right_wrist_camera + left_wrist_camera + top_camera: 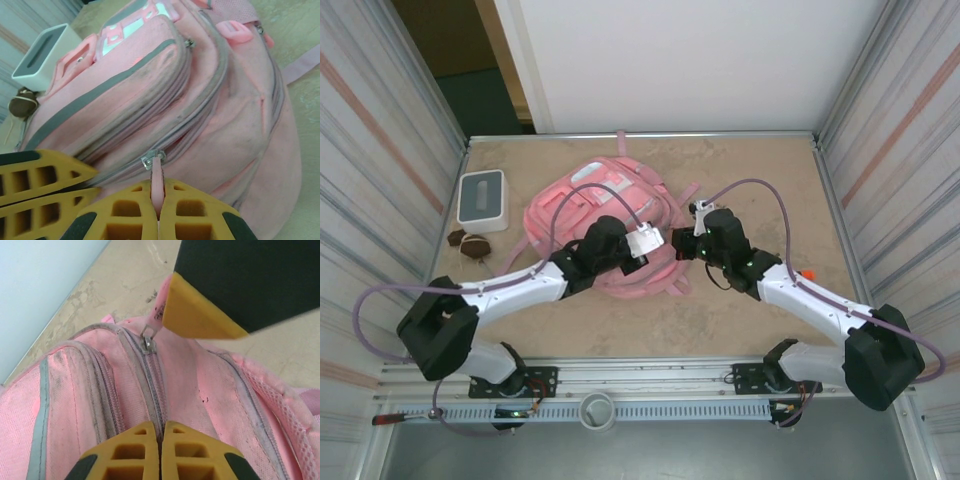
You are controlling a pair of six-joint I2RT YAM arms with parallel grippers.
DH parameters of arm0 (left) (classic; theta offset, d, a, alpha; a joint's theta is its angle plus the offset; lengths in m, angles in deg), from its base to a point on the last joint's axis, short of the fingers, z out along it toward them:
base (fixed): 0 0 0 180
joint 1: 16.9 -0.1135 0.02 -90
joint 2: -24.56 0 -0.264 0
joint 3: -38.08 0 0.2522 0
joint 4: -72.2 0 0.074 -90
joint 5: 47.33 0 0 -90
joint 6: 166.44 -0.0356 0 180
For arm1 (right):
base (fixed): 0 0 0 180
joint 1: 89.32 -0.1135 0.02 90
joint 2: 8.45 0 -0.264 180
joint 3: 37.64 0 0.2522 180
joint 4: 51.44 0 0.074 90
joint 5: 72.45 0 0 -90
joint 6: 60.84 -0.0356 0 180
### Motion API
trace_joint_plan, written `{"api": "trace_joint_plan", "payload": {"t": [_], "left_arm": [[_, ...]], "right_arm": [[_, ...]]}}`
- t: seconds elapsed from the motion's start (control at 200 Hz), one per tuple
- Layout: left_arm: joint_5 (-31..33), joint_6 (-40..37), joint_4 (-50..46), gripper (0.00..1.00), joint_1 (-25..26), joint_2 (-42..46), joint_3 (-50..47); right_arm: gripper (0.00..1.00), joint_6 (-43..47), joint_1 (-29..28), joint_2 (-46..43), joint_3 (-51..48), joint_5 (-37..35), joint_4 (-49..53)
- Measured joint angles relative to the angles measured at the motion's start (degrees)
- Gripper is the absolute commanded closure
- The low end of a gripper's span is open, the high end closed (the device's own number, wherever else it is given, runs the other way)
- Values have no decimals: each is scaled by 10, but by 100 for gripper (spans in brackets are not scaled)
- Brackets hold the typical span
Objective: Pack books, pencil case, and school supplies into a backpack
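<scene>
Right claw: pressed together, pinching the pink pull tab of a zip; the metal slider sits just past the fingertips.

Left claw: pressed together over the same zip seam, just beside the right claw. Whether any fabric is caught cannot be told.

Backpack: pink and soft, lying flat on the worktop at centre, front pockets upward. Its long axis runs roughly from the arms toward the far edge, with one thin strap reaching the far wall.

White box: stands left of the backpack, apart from it.
</scene>
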Motion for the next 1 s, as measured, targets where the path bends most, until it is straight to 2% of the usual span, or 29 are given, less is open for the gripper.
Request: {"api": "trace_joint_plan", "payload": {"t": [0.396, 0.551, 0.761, 0.907, 0.997], "left_arm": [[-219, 48, 15, 100, -105, 149, -102], [-254, 79, 47, 100, -153, 176, -148], [-273, 118, 92, 100, -191, 202, -195], [-277, 133, 90, 67, -195, 203, -195], [-266, 136, 82, 55, -196, 203, -185]], "right_arm": [[100, 0, 53, 28, 15, 2, 11], [100, 0, 54, 68, 34, 23, -1], [100, 0, 61, 120, 51, 54, -27], [100, 0, 70, 127, 54, 68, -40], [100, 0, 81, 127, 54, 64, -37]]}}
